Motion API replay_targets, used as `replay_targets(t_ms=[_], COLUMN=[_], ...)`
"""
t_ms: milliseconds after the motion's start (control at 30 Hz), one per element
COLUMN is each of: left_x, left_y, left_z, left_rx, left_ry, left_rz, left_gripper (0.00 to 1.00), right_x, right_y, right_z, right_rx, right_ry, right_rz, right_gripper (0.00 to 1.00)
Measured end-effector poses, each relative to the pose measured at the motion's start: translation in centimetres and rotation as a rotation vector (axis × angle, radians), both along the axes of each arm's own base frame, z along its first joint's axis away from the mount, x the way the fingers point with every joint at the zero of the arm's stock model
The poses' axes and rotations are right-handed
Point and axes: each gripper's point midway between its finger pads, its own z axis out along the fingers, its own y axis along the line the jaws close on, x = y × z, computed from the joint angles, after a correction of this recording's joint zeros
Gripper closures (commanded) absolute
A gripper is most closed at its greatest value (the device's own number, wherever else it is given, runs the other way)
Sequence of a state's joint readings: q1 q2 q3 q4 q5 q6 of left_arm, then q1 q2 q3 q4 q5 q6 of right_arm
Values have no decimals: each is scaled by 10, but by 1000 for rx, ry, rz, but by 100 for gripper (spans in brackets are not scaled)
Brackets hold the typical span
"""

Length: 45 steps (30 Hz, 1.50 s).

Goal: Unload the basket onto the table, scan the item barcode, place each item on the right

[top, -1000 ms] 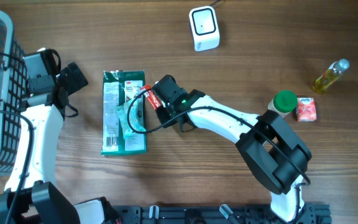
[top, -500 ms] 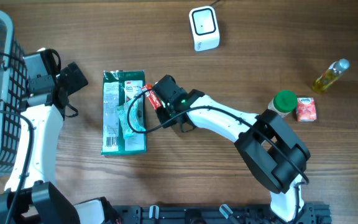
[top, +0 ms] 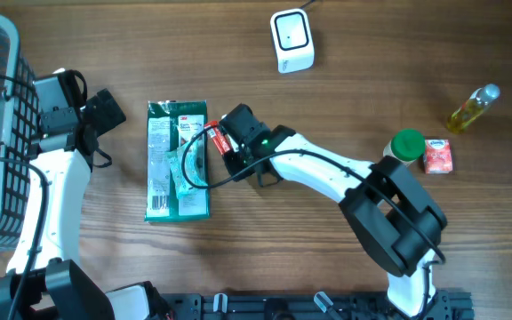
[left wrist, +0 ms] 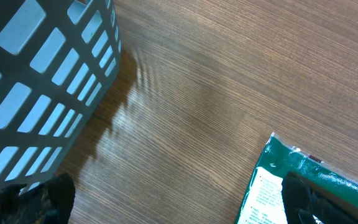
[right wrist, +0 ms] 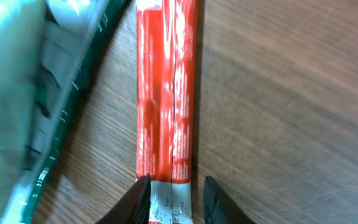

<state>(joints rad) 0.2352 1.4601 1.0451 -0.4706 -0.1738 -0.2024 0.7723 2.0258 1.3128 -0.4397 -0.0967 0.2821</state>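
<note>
Right wrist view showed the right pincer (right wrist: 174,202) set narrow about the lower end of the red stick packet (right wrist: 166,93), which lay flat on the counter (right wrist: 278,93). One finger touched the packet's edge and the other seemed just off it, so a firm hold could not be told. Overhead, the packet lay left of centre, just beside the green pack (top: 178,169) and well apart from the white scanner (top: 292,40) at the top middle. The left pincer (top: 109,108) stood wide at the left, between the basket (top: 16,98) and the green pack.
</note>
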Motion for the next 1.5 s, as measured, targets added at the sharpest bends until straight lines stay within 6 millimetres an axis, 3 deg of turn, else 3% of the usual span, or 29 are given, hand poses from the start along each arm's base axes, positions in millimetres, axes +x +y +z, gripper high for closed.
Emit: replay_targets(t_ms=[167,333,533,667,867,1100,1200,1367,1500], left_x=[0,0,0,0,0,0,0,0,0], left_y=[0,0,0,0,0,0,0,0,0], left_z=[0,0,0,0,0,0,0,0,0], left_rx=[0,0,0,0,0,0,0,0,0], left_ry=[0,0,0,0,0,0,0,0,0], left_rz=[0,0,0,0,0,0,0,0,0], left_gripper=[0,0,0,0,0,0,0,0,0], right_x=[3,0,-3,-16,-18,-15,-12,-4,-11], right_y=[0,-3,-1,6,6,4,1,15,23], right_z=[18,16,14,-3,-11,-10,-3,38,41], right_rx=[26,22,34,5,-18,-11,-6,76,89], right_ry=[-2,25,52,80,79,88,72,-28,-34], right_rz=[-43,-78,-126,-102,-114,-114,-82,-8,54], right_gripper=[70,64,64,64,96,96,96,96,95])
